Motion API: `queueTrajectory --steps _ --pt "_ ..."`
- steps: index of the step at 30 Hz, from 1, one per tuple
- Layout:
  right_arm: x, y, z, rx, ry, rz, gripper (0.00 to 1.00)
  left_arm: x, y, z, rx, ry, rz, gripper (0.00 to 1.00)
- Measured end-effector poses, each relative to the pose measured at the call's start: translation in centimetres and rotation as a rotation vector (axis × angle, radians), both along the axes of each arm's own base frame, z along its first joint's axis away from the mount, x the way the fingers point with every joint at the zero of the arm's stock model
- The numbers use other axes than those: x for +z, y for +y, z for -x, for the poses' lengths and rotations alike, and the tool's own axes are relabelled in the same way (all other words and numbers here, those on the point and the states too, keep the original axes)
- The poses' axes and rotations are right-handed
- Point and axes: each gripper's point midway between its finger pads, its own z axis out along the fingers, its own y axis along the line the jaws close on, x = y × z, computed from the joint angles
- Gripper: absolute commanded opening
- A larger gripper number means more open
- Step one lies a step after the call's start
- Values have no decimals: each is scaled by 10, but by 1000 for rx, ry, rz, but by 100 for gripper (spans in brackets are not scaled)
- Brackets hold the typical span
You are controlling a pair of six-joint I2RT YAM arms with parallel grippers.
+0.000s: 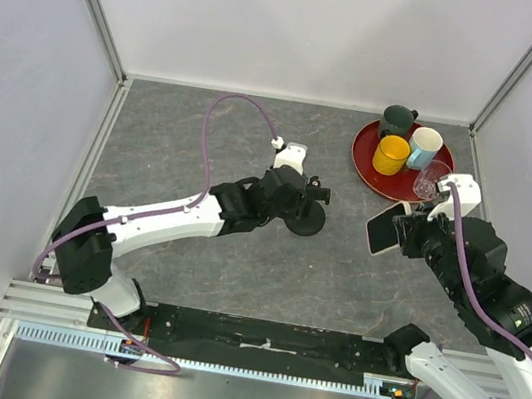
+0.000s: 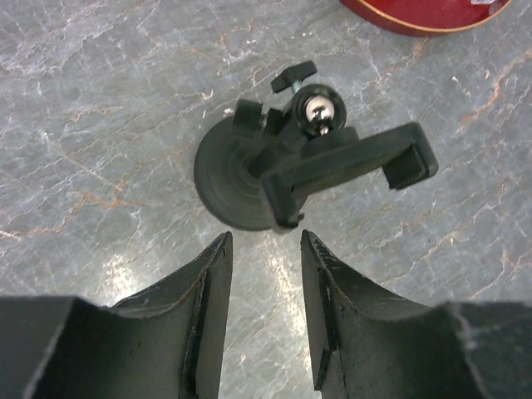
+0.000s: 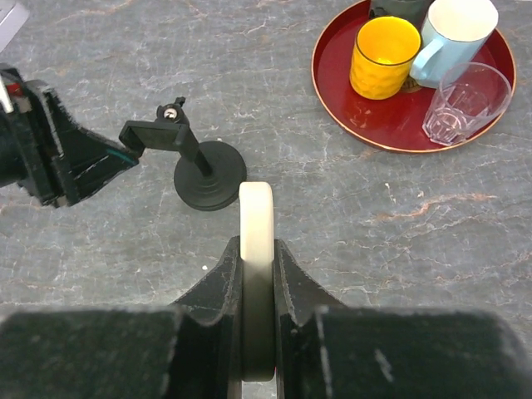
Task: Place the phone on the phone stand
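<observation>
The black phone stand [image 1: 306,218] stands on the grey table at centre, with its round base, post and cradle [image 2: 349,165] clear in the left wrist view and also in the right wrist view [image 3: 204,179]. My left gripper [image 2: 266,241] is open and empty, just short of the stand's cradle. My right gripper [image 3: 258,249] is shut on the phone [image 3: 256,218], held on edge with its cream case edge up. In the top view the phone [image 1: 383,228] hangs above the table to the right of the stand, clear of it.
A red round tray [image 1: 365,160] at the back right holds a yellow cup [image 1: 391,155], a white-and-blue mug [image 1: 423,147], a dark green mug [image 1: 398,121] and a clear glass [image 1: 431,178]. Walls close the table on three sides.
</observation>
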Motion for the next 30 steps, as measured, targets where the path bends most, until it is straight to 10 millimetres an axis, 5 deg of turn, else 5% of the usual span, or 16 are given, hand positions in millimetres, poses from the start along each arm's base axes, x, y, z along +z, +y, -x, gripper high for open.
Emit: queueTrajectory --steps 8,17,23,30 --pt "-1 9 4 66 8 4 0 -1 -12 -13 21 -30 13 39" --pt "-5 32 6 198 27 2 0 -1 -13 -22 18 -65 -30 3" --pt "-29 63 2 358 117 47 0 3 -17 -19 -85 -103 -81 2" --pt "-62 108 10 631 215 47 0 7 3 16 -308 -110 -161 2"
